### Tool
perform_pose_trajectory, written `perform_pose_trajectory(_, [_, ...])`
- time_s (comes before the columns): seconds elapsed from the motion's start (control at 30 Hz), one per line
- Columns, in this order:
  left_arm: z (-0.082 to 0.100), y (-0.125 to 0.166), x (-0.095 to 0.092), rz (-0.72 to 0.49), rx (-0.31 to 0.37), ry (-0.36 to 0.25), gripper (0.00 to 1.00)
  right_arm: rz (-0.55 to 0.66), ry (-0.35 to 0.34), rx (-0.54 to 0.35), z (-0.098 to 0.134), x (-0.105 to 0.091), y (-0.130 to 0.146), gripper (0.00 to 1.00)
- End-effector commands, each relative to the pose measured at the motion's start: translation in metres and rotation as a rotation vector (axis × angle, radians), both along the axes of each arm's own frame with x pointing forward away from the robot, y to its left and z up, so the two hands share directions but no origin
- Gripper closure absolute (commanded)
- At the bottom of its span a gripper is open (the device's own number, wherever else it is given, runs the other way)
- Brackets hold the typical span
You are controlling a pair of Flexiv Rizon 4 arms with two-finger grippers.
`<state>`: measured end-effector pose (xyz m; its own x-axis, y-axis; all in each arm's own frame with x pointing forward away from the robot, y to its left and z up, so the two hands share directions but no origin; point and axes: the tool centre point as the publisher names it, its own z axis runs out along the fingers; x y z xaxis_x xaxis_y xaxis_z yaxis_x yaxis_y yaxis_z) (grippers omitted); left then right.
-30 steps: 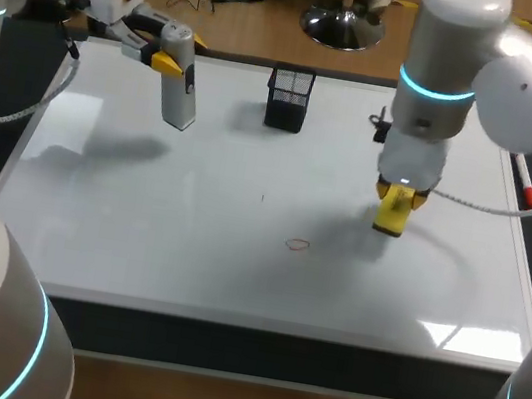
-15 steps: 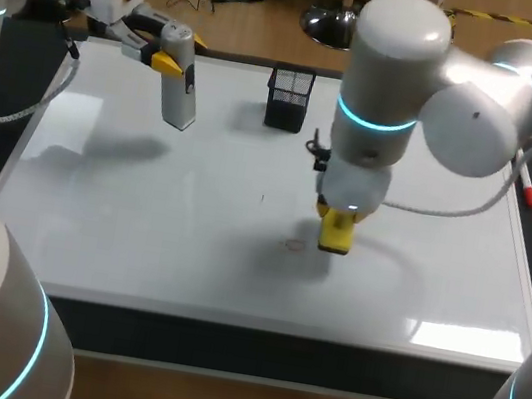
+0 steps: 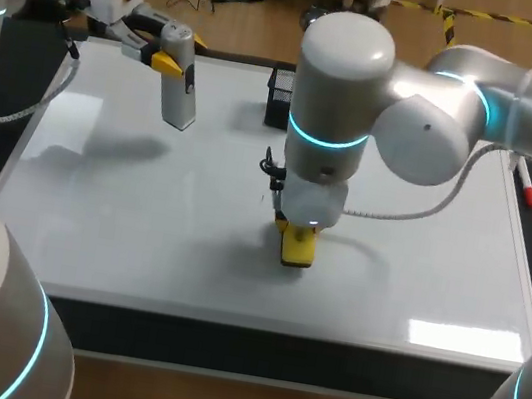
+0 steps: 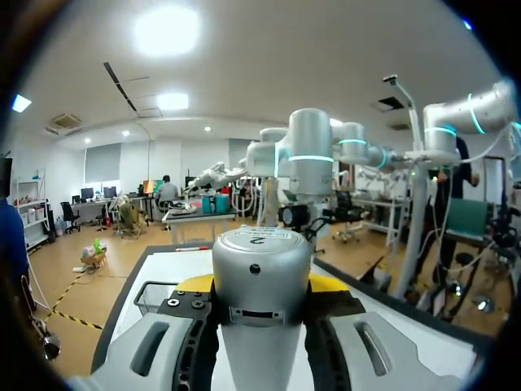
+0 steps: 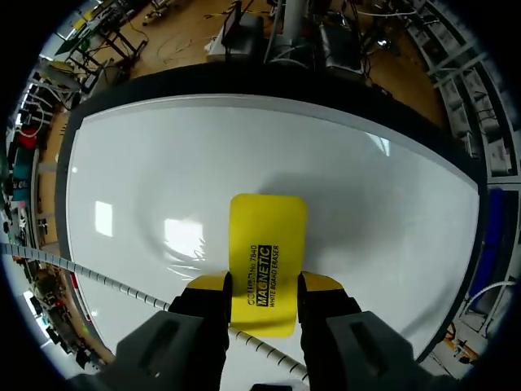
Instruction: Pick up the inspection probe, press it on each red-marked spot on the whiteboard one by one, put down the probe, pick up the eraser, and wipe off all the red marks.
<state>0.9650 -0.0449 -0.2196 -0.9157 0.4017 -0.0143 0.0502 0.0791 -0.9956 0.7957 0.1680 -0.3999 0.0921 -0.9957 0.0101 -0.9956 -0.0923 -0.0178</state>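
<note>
The whiteboard (image 3: 138, 240) lies flat beneath both arms. The right arm (image 3: 337, 100) reaches in over its middle. The right gripper (image 5: 264, 285) pinches the yellow eraser (image 5: 267, 236) from both sides, and the eraser sits low at the board's front middle. Whether it touches the board I cannot tell. The left gripper (image 4: 260, 283) clamps the grey probe (image 3: 180, 85) above the far left corner. A black mesh basket (image 3: 277, 90) stands at the far edge, partly hidden by the right arm.

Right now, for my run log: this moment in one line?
left jaws: shut on inspection probe, held above whiteboard | right jaws: shut on eraser, low over whiteboard | red marks: none visible
</note>
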Motion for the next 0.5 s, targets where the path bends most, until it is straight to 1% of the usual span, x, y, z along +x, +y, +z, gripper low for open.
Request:
perform_pose_trajectory(0.03, [0.001, 0.0, 0.001, -0.003, -0.001, 0.001, 1.0, 0.013, 0.002, -0.005, -0.006, 0.003, 0.009, 1.0])
perform_pose_trajectory(0.3, [0.001, 0.0, 0.001, -0.003, -0.001, 0.001, 1.0, 0.045, 0.014, 0.018, -0.011, 0.005, 0.019, 1.0])
perform_pose_trajectory(0.5, [0.001, 0.0, 0.001, -0.003, -0.001, 0.001, 1.0, 0.05, 0.034, 0.022, -0.017, 0.007, 0.017, 1.0])
